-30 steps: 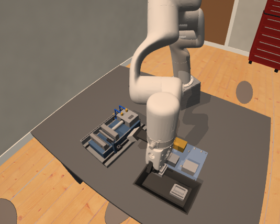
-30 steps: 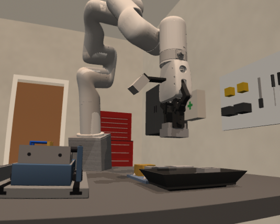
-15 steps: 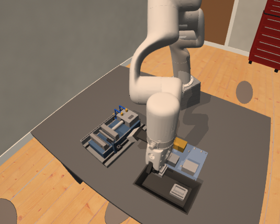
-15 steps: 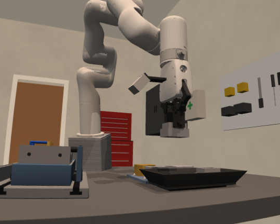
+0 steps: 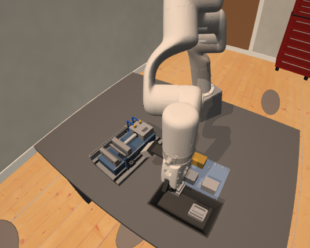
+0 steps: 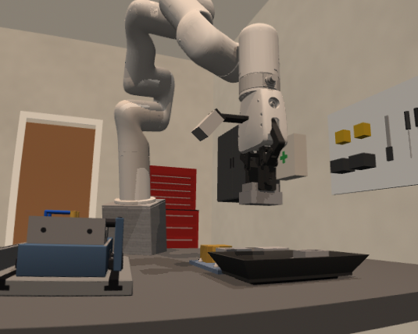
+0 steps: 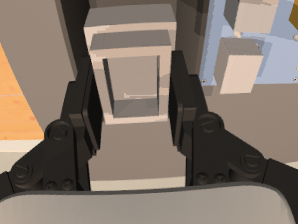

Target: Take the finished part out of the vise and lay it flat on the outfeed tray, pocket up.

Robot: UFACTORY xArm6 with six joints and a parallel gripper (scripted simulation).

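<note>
The finished part is a light grey block with a rectangular pocket that faces the wrist camera. My gripper is shut on its two long sides. In the exterior view the gripper holds the part level and well above the black outfeed tray. In the top view the gripper hangs over the tray's far left end, and the part is mostly hidden behind it. The blue vise stands to the left with its jaws empty.
Another grey pocketed part lies on the tray floor towards its right end. A light blue plate behind the tray carries two grey blocks and a yellow block. The arm's base pedestal stands at the back.
</note>
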